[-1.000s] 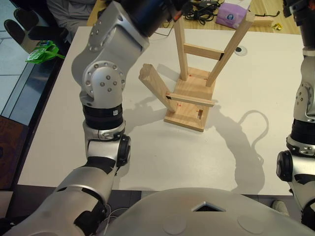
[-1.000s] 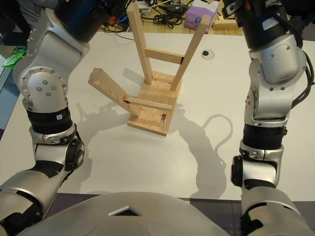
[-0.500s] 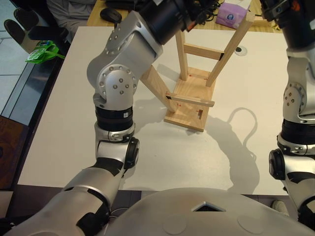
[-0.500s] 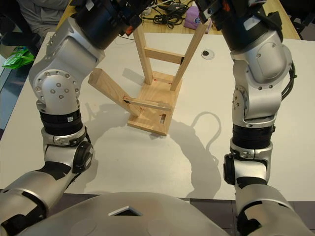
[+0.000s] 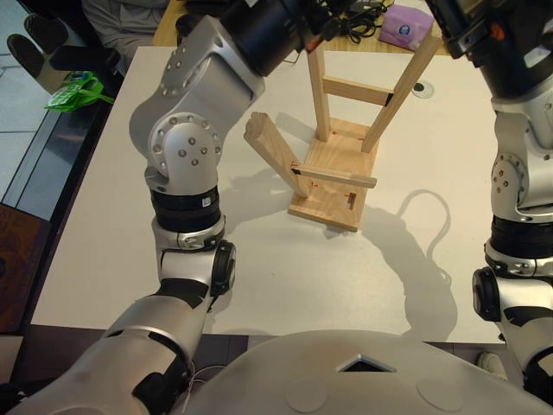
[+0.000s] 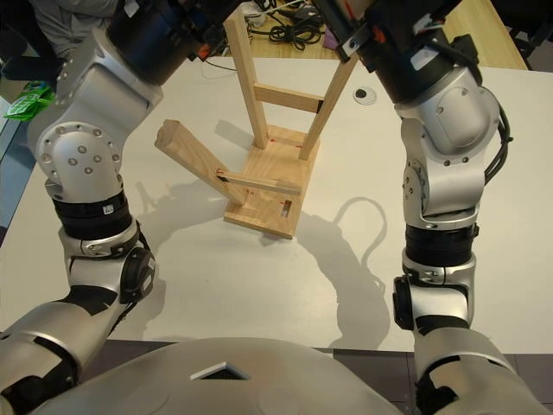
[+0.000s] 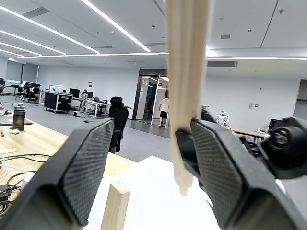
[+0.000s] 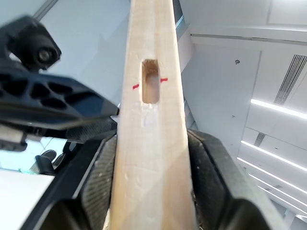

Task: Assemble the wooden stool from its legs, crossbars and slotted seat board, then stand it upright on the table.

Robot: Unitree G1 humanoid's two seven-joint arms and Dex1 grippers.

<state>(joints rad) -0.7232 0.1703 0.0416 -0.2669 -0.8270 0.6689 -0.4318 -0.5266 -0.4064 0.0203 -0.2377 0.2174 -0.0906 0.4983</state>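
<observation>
Seat board (image 5: 333, 186): lay flat on white table (image 5: 259, 268), stool upside down.
Standing pair: left upright leg (image 5: 319, 91) and right upright leg (image 5: 399, 86) rose from the board, joined by upper crossbar (image 5: 354, 90).
Third leg (image 5: 272, 151): leaned outward to the left, lower crossbar (image 5: 337, 177) attached.
Left gripper (image 7: 151, 143): fingers apart around top of left upright leg, wood close against one pad.
Right gripper (image 8: 153, 139): clamped on loose fourth leg, pads tight both sides; slot (image 8: 152, 81) marked red.
Table: cable hole (image 5: 420, 87) toward far edge; purple box (image 5: 408, 24) beyond.
Room: open office, ceiling strip lights (image 7: 110, 28); green packet (image 5: 76, 89) left of table.
</observation>
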